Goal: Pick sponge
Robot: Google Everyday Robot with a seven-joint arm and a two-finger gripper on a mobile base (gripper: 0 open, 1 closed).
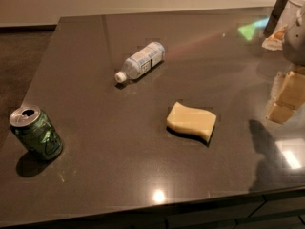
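The sponge [191, 121] is a pale yellow, thick foam block with wavy edges. It lies flat on the dark glossy table [95, 175], right of the middle. My gripper [286, 101] hangs at the right edge of the view, above the table. It is to the right of the sponge, well apart from it and not touching it. It holds nothing that I can see.
A small clear water bottle [141, 61] lies on its side behind and left of the sponge. A green drink can [36, 133] stands tilted near the front left edge. One finger of my gripper shows near the far right corner.
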